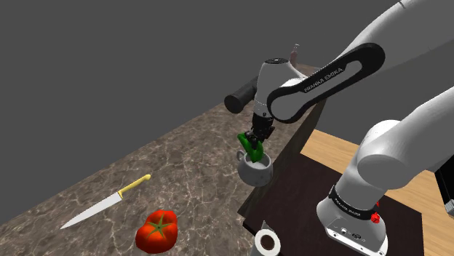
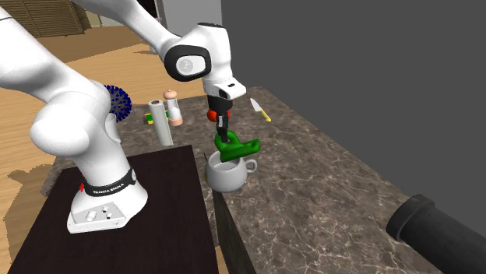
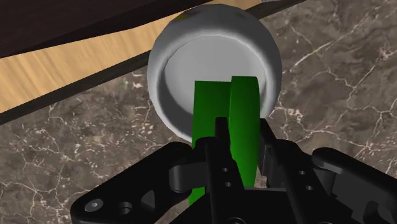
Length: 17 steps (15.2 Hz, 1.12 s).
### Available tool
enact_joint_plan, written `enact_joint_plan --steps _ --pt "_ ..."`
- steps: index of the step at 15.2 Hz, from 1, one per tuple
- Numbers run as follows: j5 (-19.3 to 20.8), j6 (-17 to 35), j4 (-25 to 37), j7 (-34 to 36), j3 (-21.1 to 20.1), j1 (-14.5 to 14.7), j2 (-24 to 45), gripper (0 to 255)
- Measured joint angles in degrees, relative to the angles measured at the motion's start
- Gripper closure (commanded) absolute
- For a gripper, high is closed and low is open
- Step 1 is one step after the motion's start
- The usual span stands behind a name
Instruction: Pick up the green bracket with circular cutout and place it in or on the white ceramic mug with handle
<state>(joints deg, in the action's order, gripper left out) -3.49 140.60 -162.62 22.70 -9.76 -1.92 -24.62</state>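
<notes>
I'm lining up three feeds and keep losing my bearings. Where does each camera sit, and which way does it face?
Shoulder view: beside and behind the stand, looking down over the counter; the arm and hand show.
Second exterior view: at the counter's opposite end, facing back; the knife lies far here; base and arm at this view's left.
Wrist view: on the hand, looking down into the mug; black fingers show.
Shared: all three show the green bracket clasped over the mug.
</notes>
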Motion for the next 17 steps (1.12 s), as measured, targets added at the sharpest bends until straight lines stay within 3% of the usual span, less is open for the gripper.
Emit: enact_joint_plan --steps 5,10,11,17 --pt "0.2 4.7 -1.1 0.5 -0.5 -0.2 3.0 255" --pt "0.3 5.4 -1.3 0.6 -0.6 -0.2 3.8 255" --pt "0.3 5.4 -1.4 0.5 -0.6 -0.3 3.8 0" --pt "0.3 5.4 -1.5 0.5 -0.5 -0.3 3.9 0"
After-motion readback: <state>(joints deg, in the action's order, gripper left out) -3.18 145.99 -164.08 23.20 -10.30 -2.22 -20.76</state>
